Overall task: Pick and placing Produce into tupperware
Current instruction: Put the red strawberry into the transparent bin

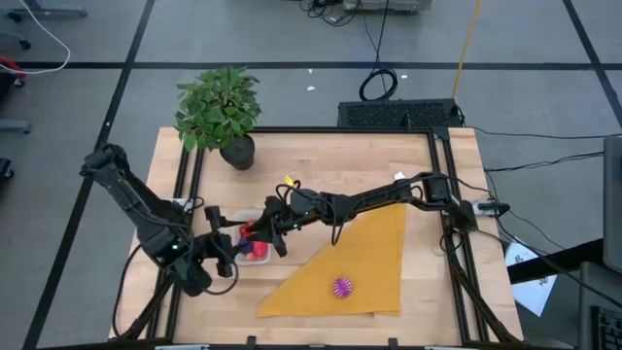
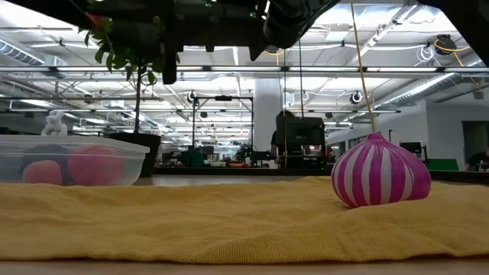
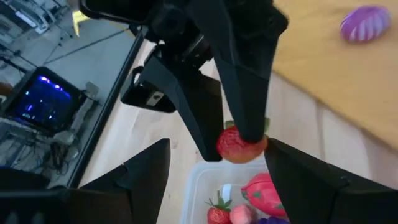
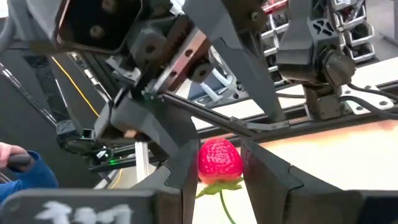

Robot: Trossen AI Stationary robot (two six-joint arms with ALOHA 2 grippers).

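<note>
The tupperware (image 1: 253,245) is a small clear box on the wood table, left of the yellow cloth; in the low view the tupperware (image 2: 69,159) shows red and pink produce inside. My right gripper (image 1: 275,231) reaches in from the right and is shut on a red toy strawberry (image 3: 241,144) above the box. My left gripper (image 1: 219,255) is open over the box, close to the held strawberry; whether it touches I cannot tell. A magenta-and-white striped toy (image 1: 341,287) lies on the cloth. My right gripper (image 4: 217,168) pinches the strawberry's red body (image 4: 219,157) between its two fingers, one finger (image 4: 180,177) on each side. The fingers reach in nearly level from the table's right. The strawberry is lifted clear over the box, its green leaf end (image 4: 217,185) toward the wrist.
A leafy potted plant (image 1: 222,112) stands at the far left of the table. The mustard-yellow triangular cloth (image 1: 360,262) covers the near middle. Black frame rails (image 1: 442,194) run along the table's sides. The two grippers are close together over the box.
</note>
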